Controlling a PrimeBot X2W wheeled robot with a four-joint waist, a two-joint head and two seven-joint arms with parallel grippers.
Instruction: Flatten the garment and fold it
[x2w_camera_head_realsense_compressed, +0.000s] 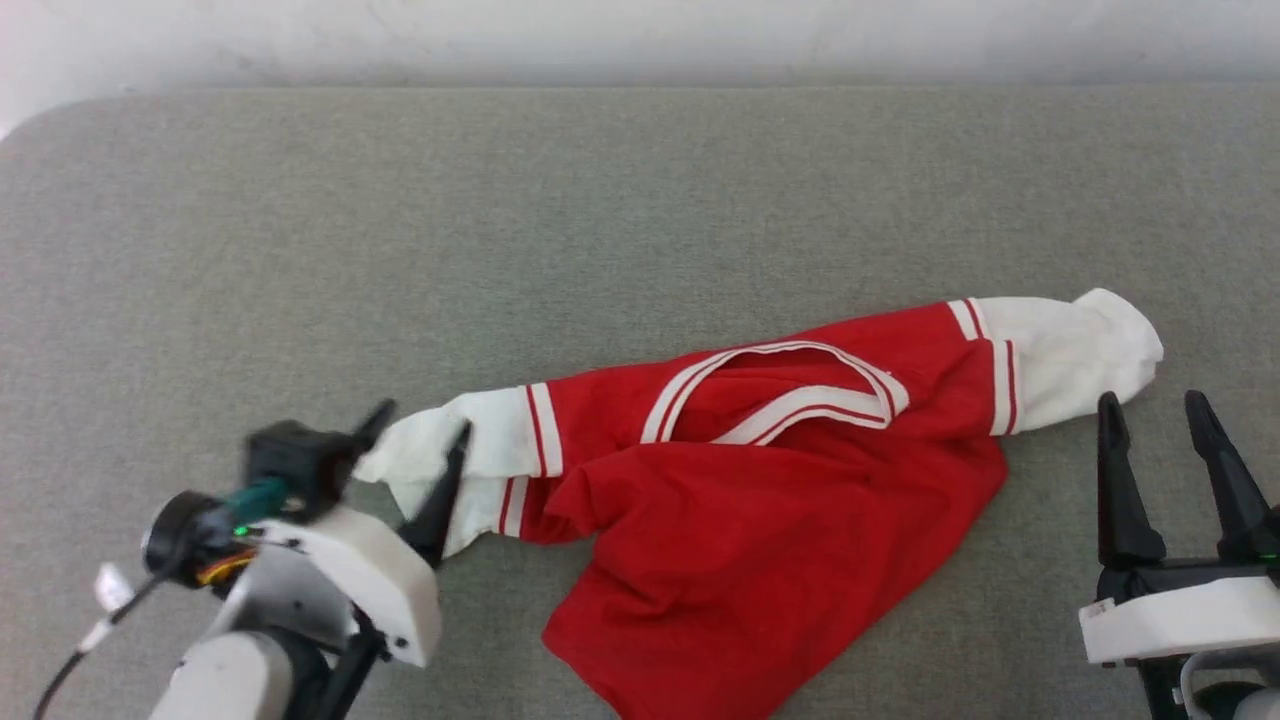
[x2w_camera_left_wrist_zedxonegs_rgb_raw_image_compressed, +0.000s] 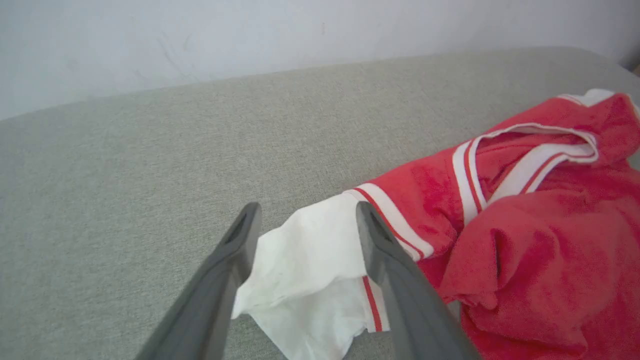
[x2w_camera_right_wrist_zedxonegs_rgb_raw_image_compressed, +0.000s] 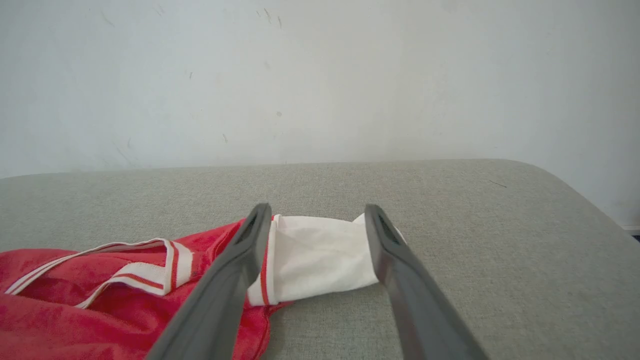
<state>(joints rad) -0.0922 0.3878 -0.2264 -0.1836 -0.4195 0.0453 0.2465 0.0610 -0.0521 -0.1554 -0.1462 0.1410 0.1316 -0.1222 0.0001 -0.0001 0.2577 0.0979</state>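
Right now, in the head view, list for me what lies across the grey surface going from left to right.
left gripper → white sleeve end → striped neckline → other white sleeve end → right gripper

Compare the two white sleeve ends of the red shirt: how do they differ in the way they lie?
The left sleeve end is crumpled and bunched, while the right sleeve end lies smoother and stretched outward. The left sleeve end sits between the open fingers of the left hand, while the right sleeve end lies just ahead of the open right hand. Both are white with red-and-white stripes and rest on the grey surface.
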